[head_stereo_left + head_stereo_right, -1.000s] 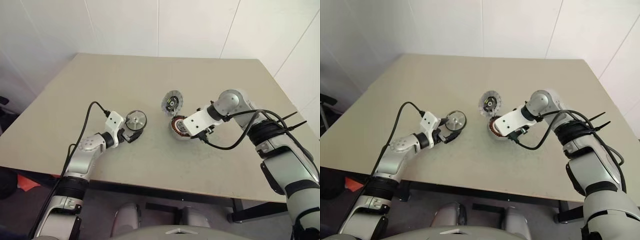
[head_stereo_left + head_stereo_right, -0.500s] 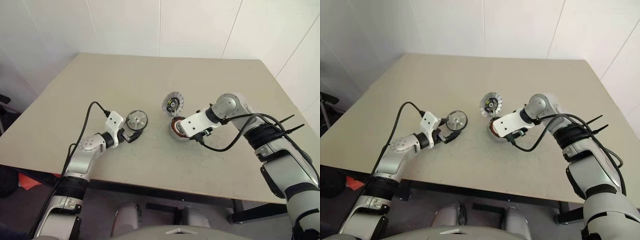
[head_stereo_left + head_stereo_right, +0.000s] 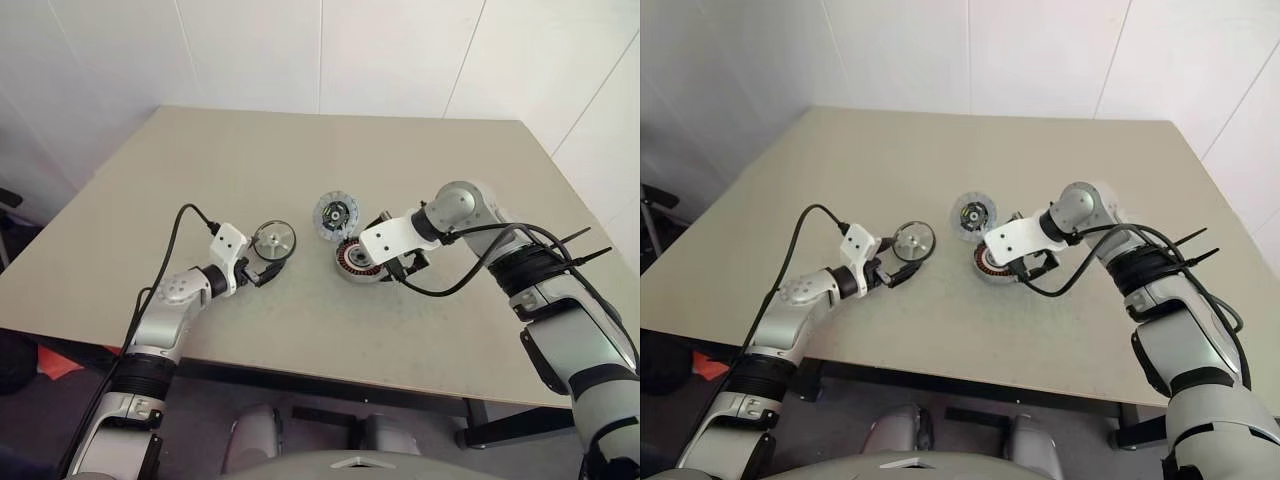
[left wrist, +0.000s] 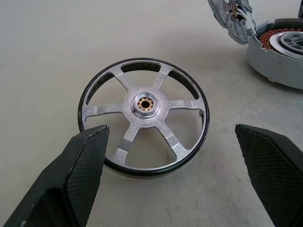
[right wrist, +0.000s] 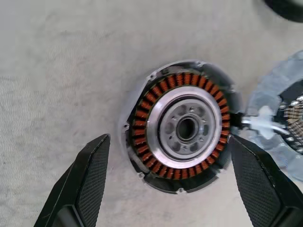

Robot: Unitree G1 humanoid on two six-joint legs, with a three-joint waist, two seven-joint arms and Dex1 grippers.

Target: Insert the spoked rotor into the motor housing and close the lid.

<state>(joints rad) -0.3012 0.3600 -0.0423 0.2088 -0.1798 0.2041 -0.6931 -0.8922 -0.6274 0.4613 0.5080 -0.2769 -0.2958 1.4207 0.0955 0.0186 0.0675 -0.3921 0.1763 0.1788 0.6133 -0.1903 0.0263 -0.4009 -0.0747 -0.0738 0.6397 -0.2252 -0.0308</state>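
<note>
The spoked rotor (image 4: 144,113) stands tilted on its dark rim, spoked face towards my left gripper (image 4: 171,135), which is open with a finger on each side of it; only the finger (image 4: 75,179) on one side overlaps its rim. From the head it is a shiny disc (image 3: 272,240) left of centre. The motor housing (image 5: 163,94) lies flat, copper windings up, under my open right gripper (image 5: 173,189), whose fingers stand clear on both sides. The finned lid (image 3: 336,215) lies just behind the housing (image 3: 350,262), joined to it by a short white lead (image 5: 260,118).
All of this sits on a beige table (image 3: 200,160) set against white walls. A black cable (image 3: 175,235) loops from my left wrist. My right arm's cables (image 3: 470,270) hang over the table to the right of the housing.
My right gripper has opened and let go of the housing, which has settled flat from a tilt. The lid has sunk lower beside it. My left arm and the rotor have not moved.
</note>
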